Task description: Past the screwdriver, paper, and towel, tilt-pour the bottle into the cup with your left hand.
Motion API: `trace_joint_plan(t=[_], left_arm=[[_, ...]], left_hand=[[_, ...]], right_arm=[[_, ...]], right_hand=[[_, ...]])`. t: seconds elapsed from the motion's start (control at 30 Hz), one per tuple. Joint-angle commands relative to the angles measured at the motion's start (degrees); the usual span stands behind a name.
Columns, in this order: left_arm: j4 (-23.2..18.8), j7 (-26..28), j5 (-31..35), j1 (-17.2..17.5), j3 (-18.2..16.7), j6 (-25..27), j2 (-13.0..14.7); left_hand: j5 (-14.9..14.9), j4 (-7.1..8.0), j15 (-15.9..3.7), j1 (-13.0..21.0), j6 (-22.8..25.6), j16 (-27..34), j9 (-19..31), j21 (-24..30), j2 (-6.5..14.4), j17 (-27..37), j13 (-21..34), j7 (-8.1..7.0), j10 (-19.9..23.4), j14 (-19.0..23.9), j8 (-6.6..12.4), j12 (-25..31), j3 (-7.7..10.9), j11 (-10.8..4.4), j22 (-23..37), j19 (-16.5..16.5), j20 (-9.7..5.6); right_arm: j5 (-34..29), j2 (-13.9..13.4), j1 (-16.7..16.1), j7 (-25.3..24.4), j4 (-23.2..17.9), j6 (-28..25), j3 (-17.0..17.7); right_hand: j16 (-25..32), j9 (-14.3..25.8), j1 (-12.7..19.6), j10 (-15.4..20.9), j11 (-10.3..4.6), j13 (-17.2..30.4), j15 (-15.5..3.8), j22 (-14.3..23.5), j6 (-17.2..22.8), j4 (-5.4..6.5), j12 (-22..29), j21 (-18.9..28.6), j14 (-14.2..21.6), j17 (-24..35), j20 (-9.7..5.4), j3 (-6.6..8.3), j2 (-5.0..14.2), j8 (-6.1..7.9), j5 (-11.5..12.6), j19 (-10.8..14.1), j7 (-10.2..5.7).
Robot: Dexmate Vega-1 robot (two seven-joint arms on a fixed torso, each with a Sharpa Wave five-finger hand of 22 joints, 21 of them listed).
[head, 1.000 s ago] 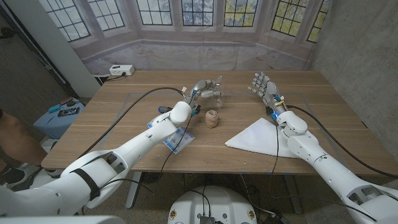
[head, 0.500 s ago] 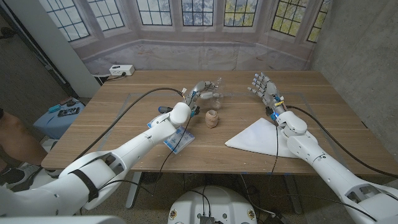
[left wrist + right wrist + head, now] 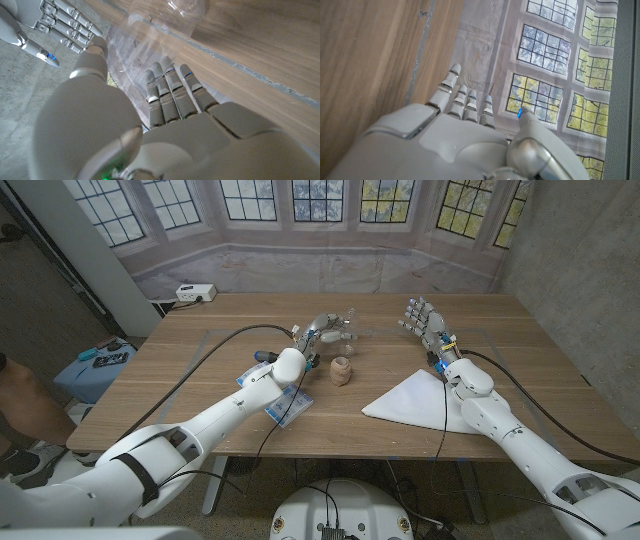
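A wooden table [image 3: 200,380] fills the middle of the head view, with a printed backdrop of windows [image 3: 320,200] behind it and a grey wall at right. At the far left edge of the frame a person's leg [image 3: 20,405] shows beside a blue stool. A white power strip [image 3: 195,292] lies on the table's upper-left corner.

Left of centre, a blue-and-white packet [image 3: 285,405] lies under the left forearm. The left hand [image 3: 325,330] is just above centre, its fingers wrapped round the clear bottle [image 3: 345,335]; in the left wrist view the fingers [image 3: 170,95] press against the bottle [image 3: 145,45], thumb on the other side. Just below the hand, at frame centre, stands a small tan cup [image 3: 342,370], close to the bottle but apart from it.

Right of centre a white paper [image 3: 410,398] lies flat, partly under the right forearm. Above it the right hand [image 3: 425,318] is held up, fingers spread and holding nothing; the right wrist view shows its fingers [image 3: 465,102] apart.
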Motion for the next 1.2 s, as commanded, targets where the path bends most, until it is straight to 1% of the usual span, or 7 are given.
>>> trace_joint_plan(t=[0.03, 0.2, 0.47, 0.63, 0.8, 0.83, 1.2], left_arm=[[1.2, 0.3, 0.6, -0.2, 0.3, -0.9, -0.1], [1.3, -0.4, 0.3, -0.4, 0.3, -0.6, -0.1], [1.5, -2.0, -0.3, -0.9, 0.4, -0.4, 0.1], [1.7, -2.6, -0.5, -1.2, 0.5, -0.4, 0.1], [2.1, -3.3, -0.8, -1.5, 0.5, -0.5, 0.0], [2.0, -3.2, -0.7, -1.5, 0.6, -0.3, 0.0], [2.0, -3.3, -0.8, -1.4, 0.7, -0.2, 0.0]], left_hand=[[0.2, 3.75, -0.02, -10.1, 7.3, -0.1, 0.1, -0.2, 9.9, 0.2, 0.1, -1.50, 0.2, -0.3, 5.95, -0.2, 4.24, -0.87, 0.2, -0.1, -0.02], [0.1, 3.61, 0.51, -10.2, 6.4, -0.3, -0.1, -0.4, 9.9, 0.3, 0.0, -1.94, -0.6, -0.9, 5.45, -0.7, 4.14, -0.90, 0.2, -0.6, 0.41], [-0.5, 3.48, 1.57, -10.9, 1.8, -1.1, -0.6, -0.8, 9.2, 0.5, -0.8, -4.26, -3.4, -3.0, 2.99, -2.4, 3.68, 0.31, 0.2, -2.0, 1.24], [-0.9, 3.44, 2.69, -11.3, 0.4, -1.5, -1.0, -1.1, 8.8, 0.5, -0.9, -6.96, -5.0, -4.2, 2.00, -3.2, 3.47, 1.27, 0.2, -2.8, 1.77], [-1.2, 3.44, 3.02, -11.6, -0.3, -1.9, -1.1, -1.3, 8.6, 0.5, -1.0, -7.83, -5.5, -4.8, 1.53, -3.5, 3.40, 1.53, 0.3, -3.4, 2.14], [-1.3, 3.39, 3.37, -11.6, -0.8, -2.1, -1.2, -1.4, 8.5, 0.5, -1.1, -8.76, -6.1, -5.6, 1.21, -3.8, 3.38, 1.74, 0.3, -3.7, 2.30], [-1.7, 3.29, 3.98, -11.8, -1.3, -2.4, -1.4, -1.6, 8.3, 0.4, -1.1, -10.30, -6.8, -6.3, 0.65, -4.2, 3.38, 2.02, 0.3, -4.2, 2.68]], right_arm=[[-0.1, 0.5, 0.8, 0.4, 1.1, 0.1, -0.3], [0.0, 0.7, 0.9, 0.5, 1.4, 0.0, -0.3], [-0.2, 0.8, 1.3, 0.6, 1.8, 0.1, -0.5], [-0.1, 0.9, 1.5, 0.7, 2.0, 0.0, -0.5], [-0.1, 1.0, 1.6, 0.8, 2.3, 0.0, -0.6], [-0.1, 1.0, 1.7, 0.9, 2.4, 0.0, -0.6], [0.1, 1.0, 1.7, 1.2, 2.8, -0.1, -0.5]], right_hand=[[0.2, 0.0, -0.4, 0.1, 0.16, 0.1, -0.06, 0.2, 0.3, -0.12, 0.1, -0.1, 0.6, 0.1, 0.22, 0.23, -0.02, 0.02, -0.1, 0.2, 0.30], [0.2, 0.0, -0.4, 0.1, 0.22, 0.1, 0.06, 0.2, 0.4, -0.17, 0.1, -0.1, 0.5, 0.1, 0.22, 0.28, -0.05, 0.02, -0.1, 0.2, 0.26], [0.2, 0.0, -0.4, 0.1, 0.23, 0.1, 0.04, 0.2, 0.3, -0.20, 0.1, -0.1, 0.5, 0.1, 0.21, 0.32, -0.06, 0.01, -0.1, 0.2, 0.18], [0.2, 0.0, -0.5, 0.1, 0.11, 0.1, 0.00, 0.2, 0.4, -0.22, 0.1, -0.1, 0.5, 0.1, 0.21, 0.36, -0.07, 0.02, -0.1, 0.2, 0.19], [0.2, 0.0, -0.5, 0.1, 0.21, 0.1, 0.01, 0.2, 0.4, -0.24, 0.1, -0.1, 0.5, 0.1, 0.20, 0.39, -0.08, 0.03, -0.1, 0.2, 0.19], [0.2, 0.0, -0.5, 0.1, 0.23, 0.1, 0.03, 0.2, 0.4, -0.25, 0.1, -0.1, 0.5, 0.1, 0.20, 0.40, -0.08, 0.03, -0.1, 0.2, 0.20], [0.2, 0.1, -0.6, 0.1, 0.22, 0.1, 0.06, 0.2, 0.3, -0.29, 0.1, -0.1, 0.6, 0.1, 0.22, 0.46, -0.09, 0.01, -0.1, 0.2, 0.18]])
